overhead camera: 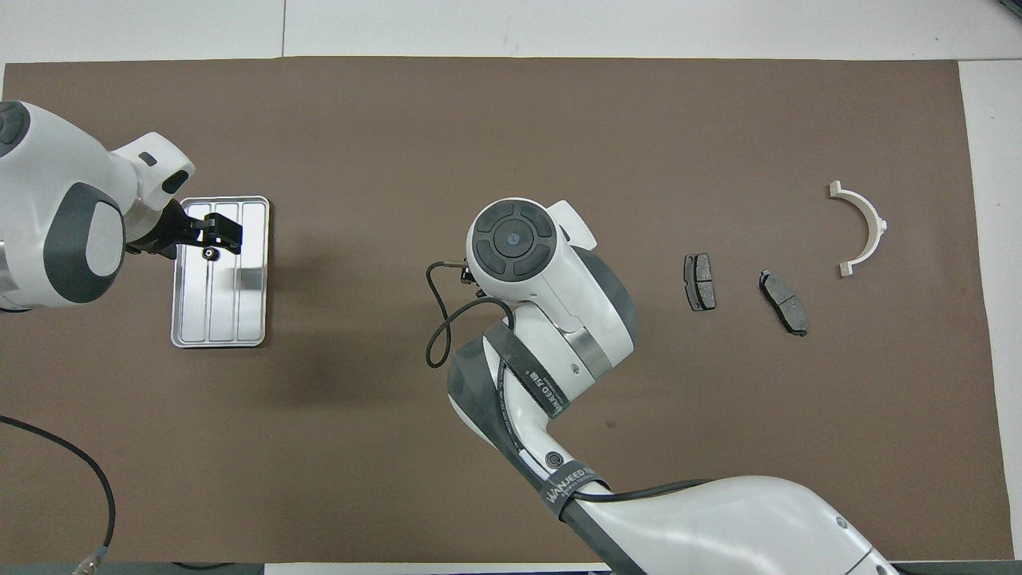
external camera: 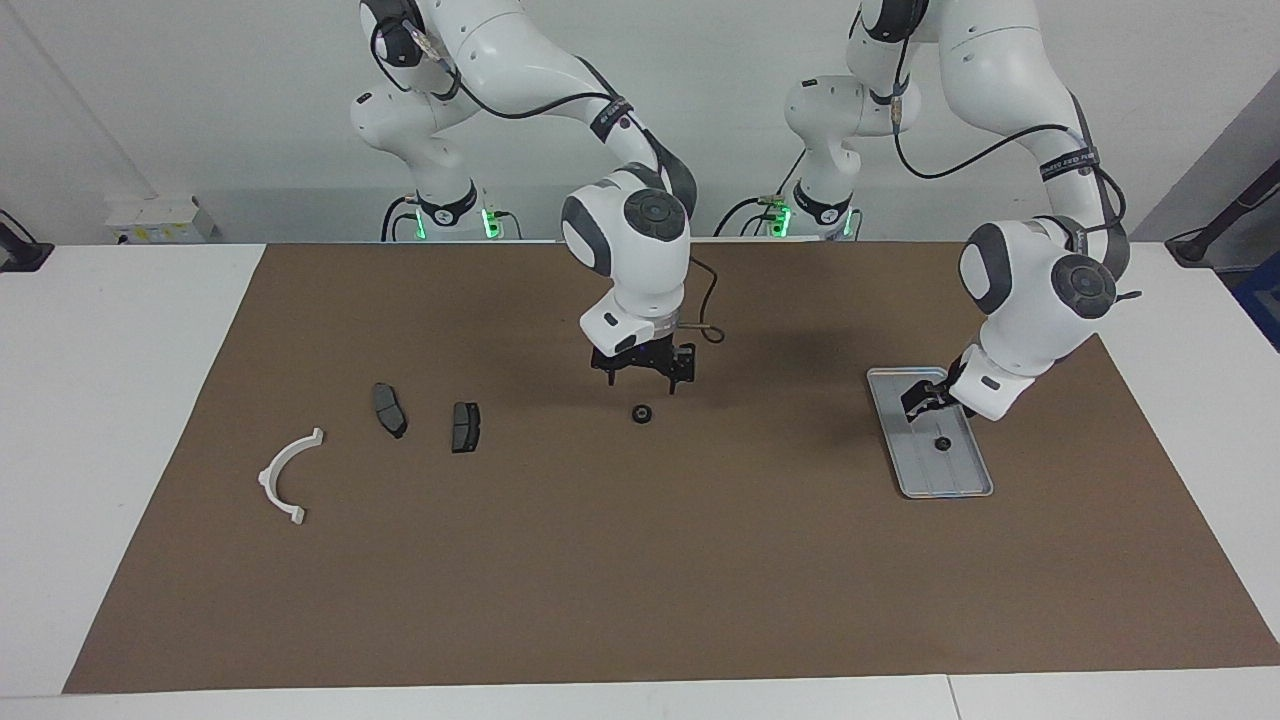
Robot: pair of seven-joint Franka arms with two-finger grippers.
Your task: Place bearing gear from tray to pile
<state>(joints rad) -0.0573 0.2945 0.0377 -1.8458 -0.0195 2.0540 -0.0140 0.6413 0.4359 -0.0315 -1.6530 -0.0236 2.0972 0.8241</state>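
The silver tray [external camera: 958, 474] [overhead camera: 223, 311] lies toward the left arm's end of the brown mat. A small black bearing gear [external camera: 941, 442] [overhead camera: 210, 254] sits in it. My left gripper [external camera: 922, 400] [overhead camera: 219, 231] hangs open just over the tray, close above that gear, holding nothing. A second small black gear [external camera: 641, 413] rests on the mat's middle. My right gripper [external camera: 645, 383] hovers open just above it; in the overhead view the arm hides both. The pile is two dark brake pads [external camera: 390, 409] [external camera: 465, 426] [overhead camera: 699, 281] [overhead camera: 783, 291] and a white curved bracket [external camera: 285, 476] [overhead camera: 861, 228].
The brown mat [external camera: 640, 580] covers most of the white table. The pile's parts lie spread out toward the right arm's end. A cable loops off the right wrist [overhead camera: 435, 335].
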